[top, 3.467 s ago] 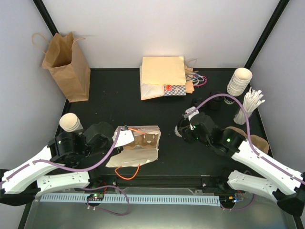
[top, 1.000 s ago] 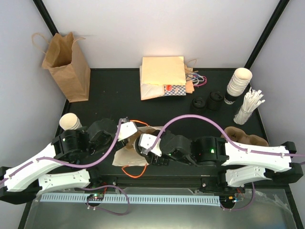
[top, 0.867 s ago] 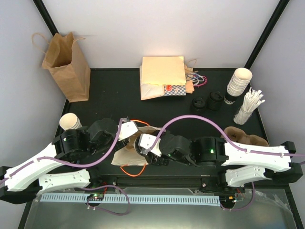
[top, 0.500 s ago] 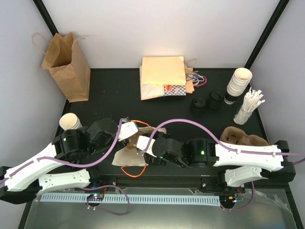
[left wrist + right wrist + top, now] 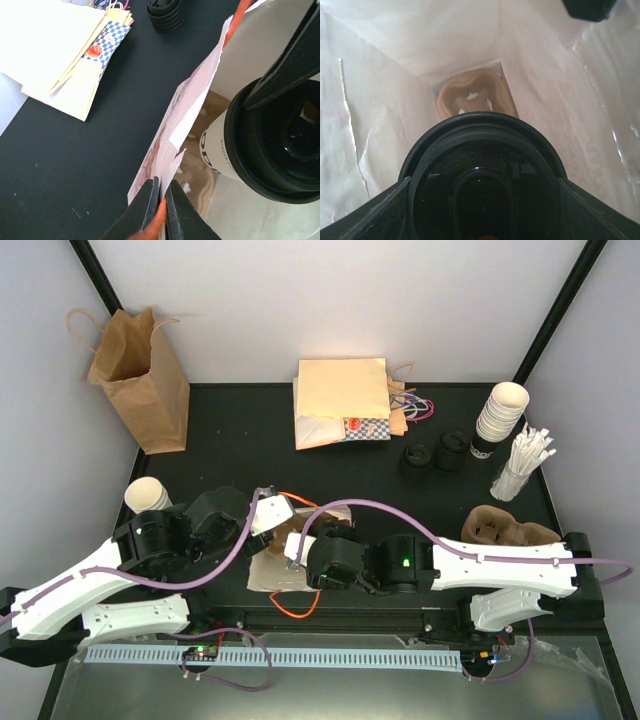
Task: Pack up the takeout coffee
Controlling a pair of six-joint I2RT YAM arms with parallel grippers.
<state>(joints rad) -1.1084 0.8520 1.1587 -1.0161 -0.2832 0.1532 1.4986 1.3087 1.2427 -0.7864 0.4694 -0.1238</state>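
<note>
At the lower left of the overhead view, the left claw point(image 5: 161, 194) is pinching shut on the rim of the white paper bag point(image 5: 192, 102). An orange handle cord is caught between its fingers, and it is lifting the mouth open above the black bench point(image 5: 230, 440).

Just right of it, at the frame's lower middle, the right claw point(image 5: 303, 558) is gripping the takeout coffee point(image 5: 235, 150) by its sides. It is holding the cup base first inside the bag's mouth, not yet set down.

In the right wrist view, a brown pulp carrier point(image 5: 472, 97) is lying at the bag's far end, straight beyond the black lid.

To do this step well, I judge the cup should be travelling straight toward a carrier pocket, clear of the crumpled paper walls, with the left claw holding the rim taut. The release should come only once the base is seated, or the cup may tip.
</note>
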